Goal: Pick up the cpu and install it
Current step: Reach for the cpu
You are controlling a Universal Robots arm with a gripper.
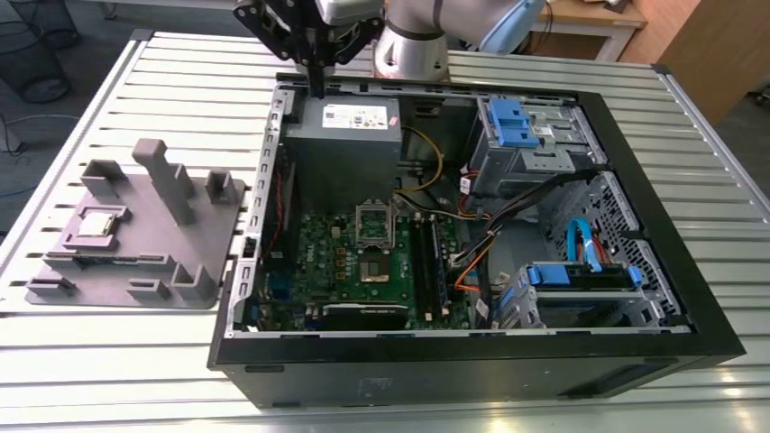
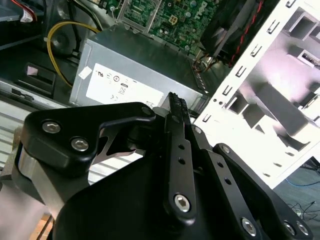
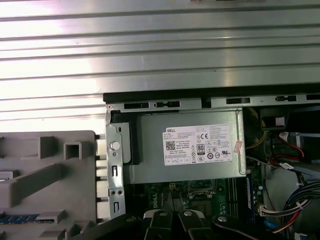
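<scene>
Shut, empty claw (image 2: 175,102) above power supply (image 1: 343,126), well apart from cpu (image 1: 96,224) on grey fixture (image 1: 205,225); could snag case wall (image 1: 267,162) crossing over.

Robotics lab: opened computer case (image 1: 481,361) on a slatted metal surface (image 1: 157,90), robot arm (image 1: 416,41) mounted just behind the case.

I see the grey power supply (image 1: 343,135) with its white label just under the jaws, inside the open black computer case (image 1: 481,352). The green motherboard (image 1: 361,262) lies further from the jaws, past the supply. A grey plastic fixture (image 1: 205,225) stands well apart from the jaws, outside the case, on the slatted metal table (image 1: 121,361). A yellow cable (image 2: 50,45) curves beside the supply.
</scene>
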